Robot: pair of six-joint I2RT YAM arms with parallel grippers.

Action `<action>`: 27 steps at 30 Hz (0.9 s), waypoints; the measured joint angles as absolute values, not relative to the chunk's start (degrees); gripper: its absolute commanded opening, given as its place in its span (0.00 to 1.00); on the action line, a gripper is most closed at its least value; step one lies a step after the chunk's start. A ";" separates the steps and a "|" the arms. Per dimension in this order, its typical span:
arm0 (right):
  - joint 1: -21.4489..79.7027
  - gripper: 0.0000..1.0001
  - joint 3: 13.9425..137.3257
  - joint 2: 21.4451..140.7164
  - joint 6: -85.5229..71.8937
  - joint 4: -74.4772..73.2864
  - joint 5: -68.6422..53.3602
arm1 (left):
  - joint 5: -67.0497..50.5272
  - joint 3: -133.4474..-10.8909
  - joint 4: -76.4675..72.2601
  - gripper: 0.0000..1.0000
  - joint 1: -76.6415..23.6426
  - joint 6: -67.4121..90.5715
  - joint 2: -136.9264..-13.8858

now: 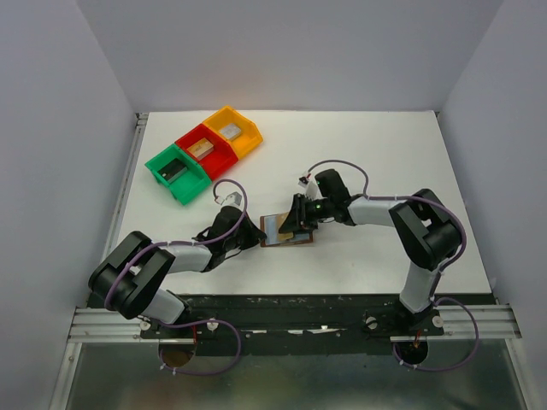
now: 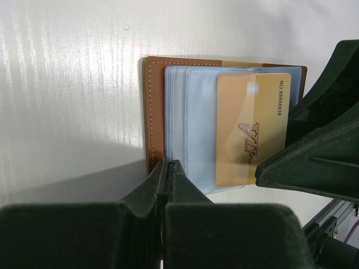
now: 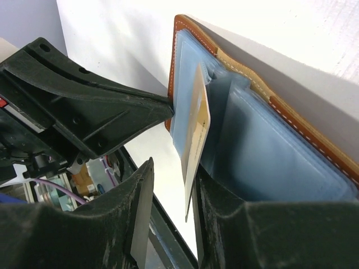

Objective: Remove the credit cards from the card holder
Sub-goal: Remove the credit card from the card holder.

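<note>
The brown leather card holder (image 1: 295, 237) lies open on the white table, its light-blue inner sleeves (image 2: 196, 123) facing up. A gold-tan credit card (image 2: 252, 129) sticks halfway out of a sleeve. My right gripper (image 3: 174, 168) is open around that card (image 3: 196, 134): the card rests against one finger, with a gap to the other. My left gripper (image 2: 168, 165) is shut, its tips resting on the holder's near brown edge (image 2: 152, 112). The right gripper's fingers (image 2: 314, 151) show at the right of the left wrist view. No other cards are visible.
Green (image 1: 192, 186), red (image 1: 224, 158) and yellow (image 1: 248, 137) bins stand in a row at the back left, each with a small block inside. Grey walls surround the table. The table's front rail (image 1: 291, 301) runs well in front of the holder.
</note>
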State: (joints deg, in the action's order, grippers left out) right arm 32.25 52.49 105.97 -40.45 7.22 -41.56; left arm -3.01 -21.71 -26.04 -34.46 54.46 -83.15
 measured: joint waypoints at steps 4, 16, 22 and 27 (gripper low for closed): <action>31.79 0.38 52.01 104.84 -40.45 7.22 -40.93 | -3.01 -21.67 -26.04 0.00 -34.46 54.50 -83.15; 31.16 0.22 51.13 104.47 -40.47 7.16 -39.35 | -2.70 -21.34 -26.15 0.00 -34.35 54.70 -82.85; 30.68 0.02 51.09 104.47 -40.45 6.68 -38.24 | -2.00 -21.08 -25.56 0.00 -34.35 54.65 -82.13; 30.15 0.00 51.09 104.44 -40.47 5.39 -37.12 | -1.17 -20.69 -23.88 0.00 -34.35 54.43 -80.58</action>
State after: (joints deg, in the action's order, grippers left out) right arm 30.15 51.09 104.44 -40.47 5.39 -37.12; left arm -1.17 -20.69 -23.88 -34.35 54.43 -80.58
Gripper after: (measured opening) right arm 0.013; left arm 0.024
